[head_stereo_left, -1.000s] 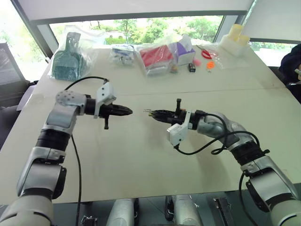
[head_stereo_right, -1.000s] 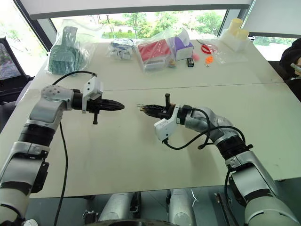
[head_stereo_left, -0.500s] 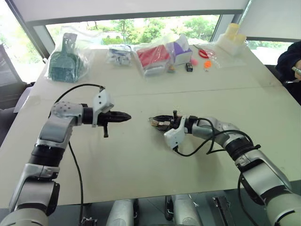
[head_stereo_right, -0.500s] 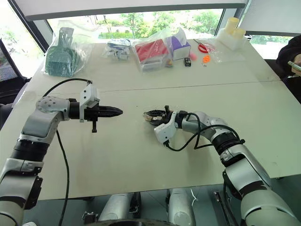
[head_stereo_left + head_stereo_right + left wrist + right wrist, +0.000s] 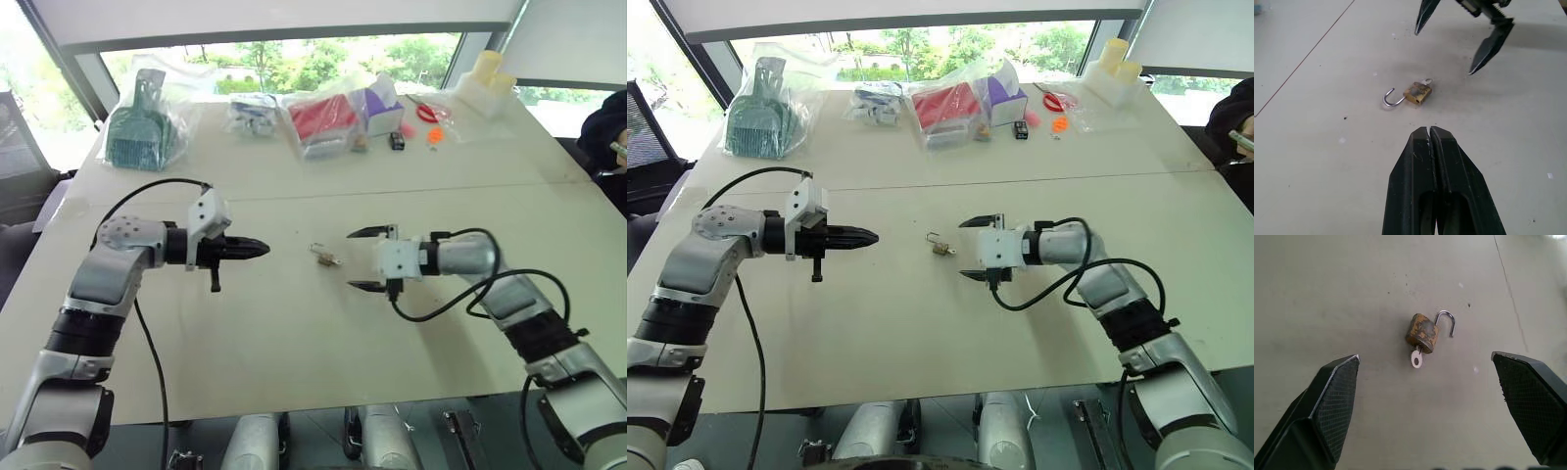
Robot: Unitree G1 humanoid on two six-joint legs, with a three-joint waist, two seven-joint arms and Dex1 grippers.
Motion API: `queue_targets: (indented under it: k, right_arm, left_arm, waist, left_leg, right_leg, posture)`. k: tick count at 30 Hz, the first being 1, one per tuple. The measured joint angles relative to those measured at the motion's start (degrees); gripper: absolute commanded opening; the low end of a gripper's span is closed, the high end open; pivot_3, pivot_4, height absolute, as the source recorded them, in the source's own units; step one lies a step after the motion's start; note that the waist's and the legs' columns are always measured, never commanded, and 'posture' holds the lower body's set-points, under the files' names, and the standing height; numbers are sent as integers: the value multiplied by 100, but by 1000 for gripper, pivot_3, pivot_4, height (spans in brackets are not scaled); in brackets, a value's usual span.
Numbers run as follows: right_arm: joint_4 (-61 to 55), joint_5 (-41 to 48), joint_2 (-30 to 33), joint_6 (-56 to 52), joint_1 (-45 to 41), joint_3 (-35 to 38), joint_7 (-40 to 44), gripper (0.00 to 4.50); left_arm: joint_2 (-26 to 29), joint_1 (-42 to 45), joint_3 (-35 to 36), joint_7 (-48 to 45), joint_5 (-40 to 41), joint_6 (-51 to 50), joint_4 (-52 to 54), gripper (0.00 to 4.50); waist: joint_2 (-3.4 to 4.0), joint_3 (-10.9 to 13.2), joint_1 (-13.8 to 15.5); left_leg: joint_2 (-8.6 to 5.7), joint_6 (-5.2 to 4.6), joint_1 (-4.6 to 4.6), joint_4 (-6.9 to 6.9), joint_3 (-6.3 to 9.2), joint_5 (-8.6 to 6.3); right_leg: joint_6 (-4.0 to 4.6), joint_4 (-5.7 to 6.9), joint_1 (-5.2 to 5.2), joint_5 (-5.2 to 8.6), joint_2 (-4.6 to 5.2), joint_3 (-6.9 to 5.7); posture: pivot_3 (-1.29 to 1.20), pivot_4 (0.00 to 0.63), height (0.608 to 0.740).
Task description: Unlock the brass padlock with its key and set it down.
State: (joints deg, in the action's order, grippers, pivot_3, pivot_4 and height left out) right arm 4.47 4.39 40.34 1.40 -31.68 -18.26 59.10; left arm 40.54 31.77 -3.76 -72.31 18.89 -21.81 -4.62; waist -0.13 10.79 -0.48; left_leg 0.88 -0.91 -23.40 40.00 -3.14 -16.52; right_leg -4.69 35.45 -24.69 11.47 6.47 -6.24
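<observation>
The tiny yellowish-brass padlock [image 5: 1422,333] w/ its thin silvery shackle swung open is lying flat on the pale bench [image 5: 294,333], about mid-bench, well in from every edge, and the small silvery key [image 5: 1417,359] is sticking out of its body. The right claw [image 5: 365,259] is hanging just beside it on the right w/ its two black fingers spread wide, gripping nothing. The left claw [image 5: 257,249] is hovering near it on the left, fingers pressed fully together & empty, tip pointing at the padlock.
</observation>
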Motion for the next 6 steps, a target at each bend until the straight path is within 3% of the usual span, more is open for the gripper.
queue_targets:
  k: [6]
  right_arm:
    - [-1306,1116,353,-2991,196,433,244,4472]
  left_arm:
    - [158,-189,24,6,67,-74,274,0]
  waist:
    - [0,0,4]
  left_leg:
    - [1,-1,-1,-1,-1,-2]
  right_leg:
    - [0,-1,-2,0,2,-1]
  posture:
    - [0,150,740]
